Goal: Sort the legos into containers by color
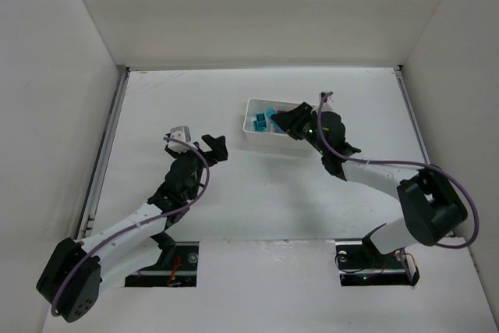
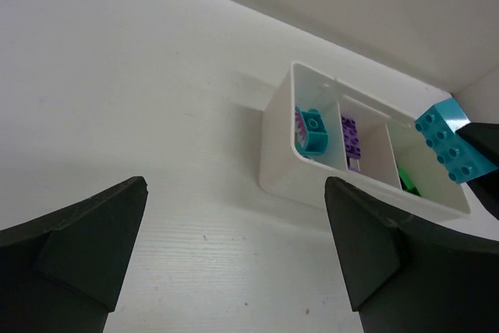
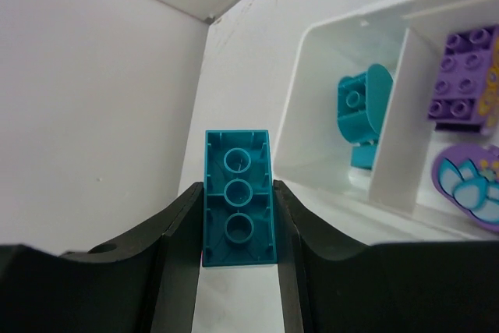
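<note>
Left pincer: my left pincer (image 1: 206,147) is spread wide, with nothing between its fingers (image 2: 78,259). It hangs over the desk (image 1: 265,200), well to the left of the tray (image 1: 249,132) and pointed toward it.
Right pincer: my right pincer (image 3: 238,193) is pinching a teal brick (image 3: 238,196) by its two long sides. The brick's hollow underside faces the wrist camera.
Held brick, place: it is lifted off the desk, right at the tray. From the left wrist I see it by the tray's far end, but I cannot tell which compartment it is over.
Tray: white, with three compartments in a row, sitting flat toward the back of the desk.
Compartment nearest the left arm: a teal piece (image 2: 312,132) with a rounded top.
Middle compartment: a purple brick (image 2: 351,138) with its studs showing, and beside it a purple disc (image 3: 468,181) with a petal pattern.
Far compartment: a sliver of green brick (image 2: 407,181); the rest is hidden behind the tray wall.
</note>
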Tool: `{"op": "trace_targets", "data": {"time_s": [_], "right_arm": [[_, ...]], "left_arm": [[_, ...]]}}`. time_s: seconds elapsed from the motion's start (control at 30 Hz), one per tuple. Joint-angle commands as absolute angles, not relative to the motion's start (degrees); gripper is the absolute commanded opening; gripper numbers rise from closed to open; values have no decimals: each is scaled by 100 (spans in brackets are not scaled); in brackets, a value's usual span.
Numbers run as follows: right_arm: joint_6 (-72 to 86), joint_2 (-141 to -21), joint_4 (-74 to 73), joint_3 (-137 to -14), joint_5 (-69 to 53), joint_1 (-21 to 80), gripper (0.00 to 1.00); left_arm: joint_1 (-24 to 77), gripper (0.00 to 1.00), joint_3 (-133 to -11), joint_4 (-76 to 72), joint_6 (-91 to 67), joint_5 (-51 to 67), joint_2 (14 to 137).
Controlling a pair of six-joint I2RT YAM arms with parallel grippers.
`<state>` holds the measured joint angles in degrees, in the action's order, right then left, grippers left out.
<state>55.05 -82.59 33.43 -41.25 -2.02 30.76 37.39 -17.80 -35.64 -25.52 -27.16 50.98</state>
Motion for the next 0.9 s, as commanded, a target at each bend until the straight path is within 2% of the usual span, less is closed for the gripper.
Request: {"op": "trace_targets", "data": {"time_s": [0.0,0.4,0.67,0.87], "right_arm": [[5327,-8796,3376,-4841,341,3230,34],[4992,-9993,2708,-6143,1125,3476,39],[4966,-10169,2593,-6275,1406,3634,60],[4904,-9731,2619,-5995,1433,3634,64]], "left_arm": [[3485,100,-1556,-3885,-2574,-3128,4852],[3300,100,-1670,-4025,-2900,-2707,5633],[3239,100,-1670,-4069,-2962,-2760,5827],[3107,100,-1661,-3990,-3032,-2786,5827]]}}
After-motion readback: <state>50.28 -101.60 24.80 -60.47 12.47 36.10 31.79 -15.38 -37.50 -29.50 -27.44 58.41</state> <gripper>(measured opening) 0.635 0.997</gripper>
